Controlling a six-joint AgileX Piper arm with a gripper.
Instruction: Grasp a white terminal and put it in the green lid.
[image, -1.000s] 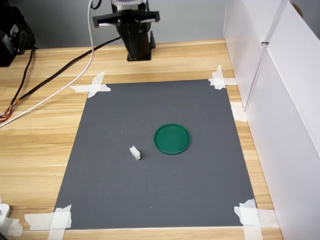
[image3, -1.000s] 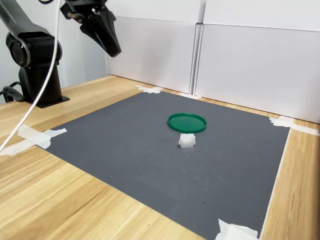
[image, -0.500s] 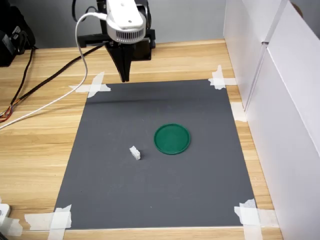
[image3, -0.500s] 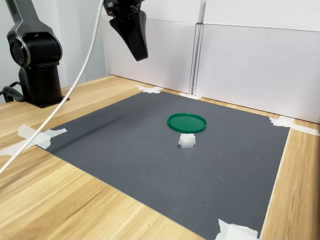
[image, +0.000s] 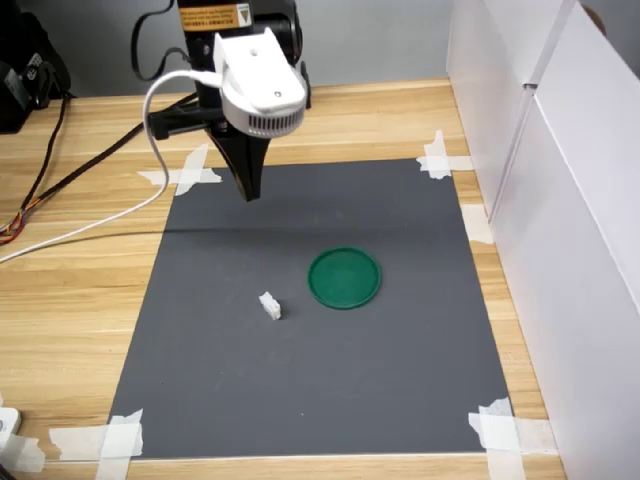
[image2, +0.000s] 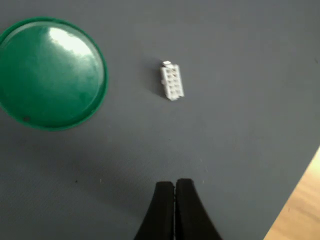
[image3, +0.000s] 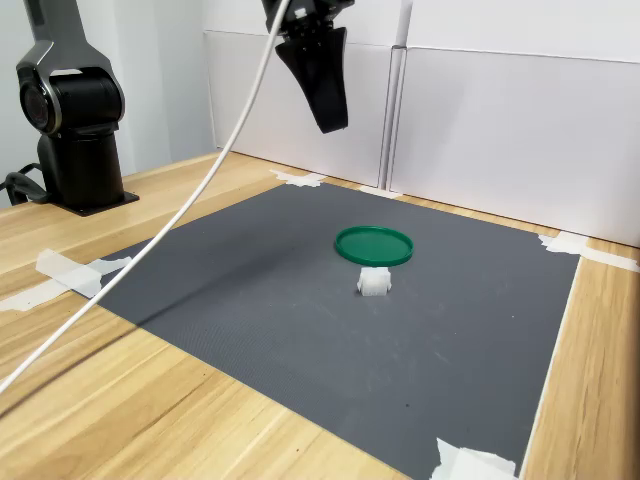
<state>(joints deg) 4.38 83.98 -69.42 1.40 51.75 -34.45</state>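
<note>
grey mat (image: 300, 380), tiny ridged white terminal (image2: 171, 81), glossy green lid (image2: 50, 75)

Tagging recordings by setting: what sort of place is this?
Likely a lab bench set up for robot data collection: a grey mat taped to a wooden table, white partition panels alongside, and the arm's base mounted on the tabletop.

Over the last second the gripper (image: 250, 192) swung out from the arm's base and over the far part of the grey mat (image: 330, 390), its black fingers (image2: 175, 210) pressed together and pointing down. Its white cable (image3: 200, 190) trailed after it across the second exterior view.
</note>
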